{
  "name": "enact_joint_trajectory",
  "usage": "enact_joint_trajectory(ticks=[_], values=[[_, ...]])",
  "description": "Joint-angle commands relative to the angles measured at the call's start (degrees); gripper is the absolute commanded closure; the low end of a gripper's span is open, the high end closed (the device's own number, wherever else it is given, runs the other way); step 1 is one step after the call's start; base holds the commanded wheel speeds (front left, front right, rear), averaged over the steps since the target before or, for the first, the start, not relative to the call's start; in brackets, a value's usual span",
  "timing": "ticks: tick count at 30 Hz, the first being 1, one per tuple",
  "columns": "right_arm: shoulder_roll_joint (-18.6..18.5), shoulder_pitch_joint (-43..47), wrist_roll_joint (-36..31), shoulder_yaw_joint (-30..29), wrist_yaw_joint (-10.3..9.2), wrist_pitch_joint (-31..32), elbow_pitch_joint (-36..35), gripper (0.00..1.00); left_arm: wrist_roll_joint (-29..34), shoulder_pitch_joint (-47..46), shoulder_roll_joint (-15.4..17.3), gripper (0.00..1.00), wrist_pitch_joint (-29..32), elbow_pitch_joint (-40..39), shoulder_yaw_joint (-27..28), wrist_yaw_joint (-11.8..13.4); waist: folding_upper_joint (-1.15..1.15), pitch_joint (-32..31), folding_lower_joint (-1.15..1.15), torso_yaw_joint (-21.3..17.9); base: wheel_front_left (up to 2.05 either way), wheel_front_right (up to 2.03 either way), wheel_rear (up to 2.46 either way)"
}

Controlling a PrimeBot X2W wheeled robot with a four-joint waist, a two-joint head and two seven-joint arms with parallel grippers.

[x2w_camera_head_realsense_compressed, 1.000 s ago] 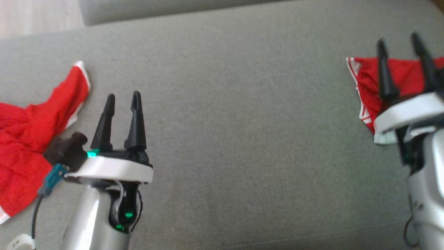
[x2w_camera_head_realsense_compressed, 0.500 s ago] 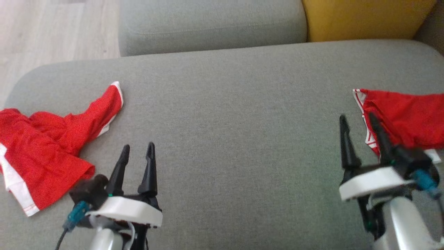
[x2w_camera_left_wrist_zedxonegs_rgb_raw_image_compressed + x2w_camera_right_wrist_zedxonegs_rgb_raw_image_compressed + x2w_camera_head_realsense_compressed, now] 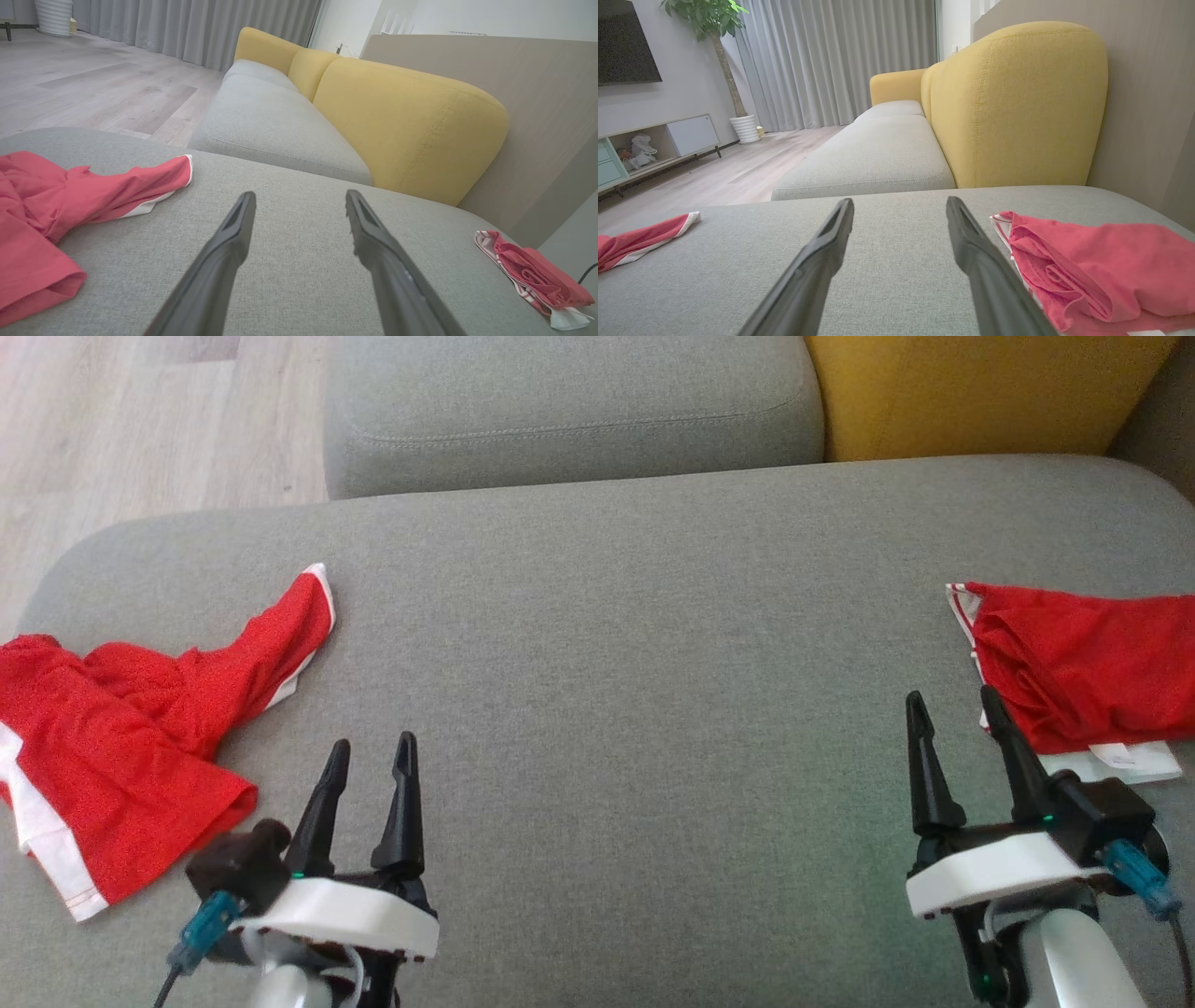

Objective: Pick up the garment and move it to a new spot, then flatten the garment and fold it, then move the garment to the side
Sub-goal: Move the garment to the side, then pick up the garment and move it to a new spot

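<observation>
1. Both claws stand apart and empty. The left gripper [image 3: 373, 740] hovers over the grey seat [image 3: 635, 709] just beside the crumpled red garment [image 3: 112, 747]. The right gripper [image 3: 950, 693] hovers just beside the folded red garment [image 3: 1092, 663] at the seat's right end.
2. The crumpled garment lies at the seat's left edge. A shallow pinch may catch only one layer, so the cloth drags or slips toward the floor [image 3: 140, 448].
3. Its twisted end [image 3: 289, 625] may stay bunched when lifted, which would spoil the flattening.
4. The right gripper is close to the folded garment, so a careless sweep could snag its white-trimmed edge and undo the fold.
</observation>
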Motion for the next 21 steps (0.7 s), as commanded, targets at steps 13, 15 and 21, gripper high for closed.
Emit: enact_joint_trajectory(ticks=[13, 15, 21], values=[[-0.1, -1.3, 1.7, 3.8, -0.05, 0.0, -1.7, 0.0, -0.2, -3.3, 0.5, 0.0, -0.4, -2.1, 2.3, 0.1, 0.0, 0.2, 0.0, 5.0, 0.0, 0.0, 0.0], [-0.1, -1.1, 1.6, 4.3, -0.05, 0.1, -1.7, 0.0, -0.1, -3.5, 0.5, 0.0, -0.4, -2.2, 2.5, 0.1, 0.0, 0.1, 0.0, 7.1, 0.0, 0.0, 0.0], [-0.1, -0.6, 2.1, 6.0, -0.05, 0.1, -1.6, 0.0, 0.6, -3.3, 0.5, 0.0, -0.4, -2.8, 3.6, 0.2, 0.0, -0.8, 0.0, 14.3, 0.0, 0.0, 0.0]])
